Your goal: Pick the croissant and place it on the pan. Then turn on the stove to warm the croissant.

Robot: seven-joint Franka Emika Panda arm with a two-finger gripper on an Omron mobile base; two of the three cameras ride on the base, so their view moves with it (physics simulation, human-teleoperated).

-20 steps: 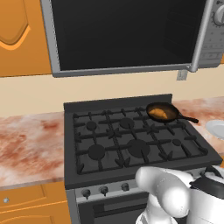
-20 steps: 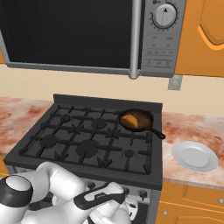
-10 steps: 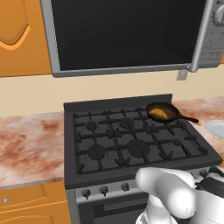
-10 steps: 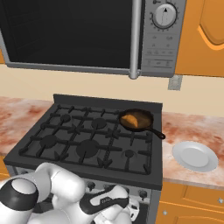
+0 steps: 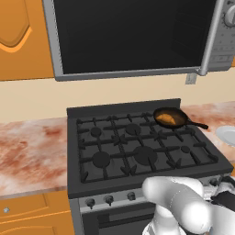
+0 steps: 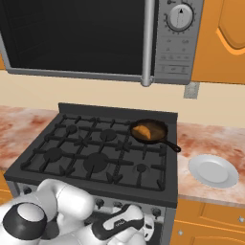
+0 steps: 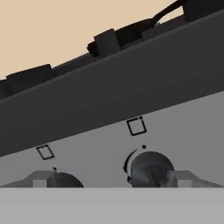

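The croissant (image 5: 168, 120) (image 6: 142, 130) lies inside the pan (image 5: 178, 114) (image 6: 158, 128), which sits on the back right burner of the stove (image 5: 137, 153) (image 6: 91, 160). The pan's handle points right and toward the front. My gripper (image 7: 111, 178) is low, close in front of the stove's grey front panel, near its right end (image 6: 149, 228). It is open with nothing held. In the hand view a dark knob (image 7: 151, 168) stands between the fingertips (image 7: 181, 177), right of centre. A second knob (image 7: 65, 179) is beside the left fingertip.
A white plate (image 6: 213, 170) (image 5: 227, 135) rests on the marble counter right of the stove. A large microwave (image 5: 133, 36) (image 6: 95, 38) hangs above the burners. Orange cabinets flank the stove below the counter, and more knobs (image 5: 109, 199) line the front panel.
The hand has slid a little lower and to the right along the stove's front panel. Its jaws stayed open, and the croissant and pan have not moved.
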